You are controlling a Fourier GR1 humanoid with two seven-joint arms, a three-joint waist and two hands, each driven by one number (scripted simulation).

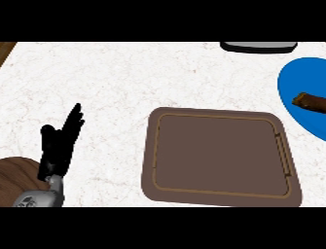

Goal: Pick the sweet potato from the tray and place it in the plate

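The brown sweet potato (315,102) lies on the blue plate (305,80) at the right edge of the head view. The brown tray (220,153) sits in the middle of the white counter with nothing on it. My left hand (59,141) shows at the lower left, open, fingers straight and pointing up, well to the left of the tray and holding nothing. My right hand does not show anywhere.
A dark, grey-topped object (259,46) sits at the counter's far edge, upper right. A round wooden thing (4,182) shows at the lower left corner beside my left forearm. Wood borders the counter on both sides.
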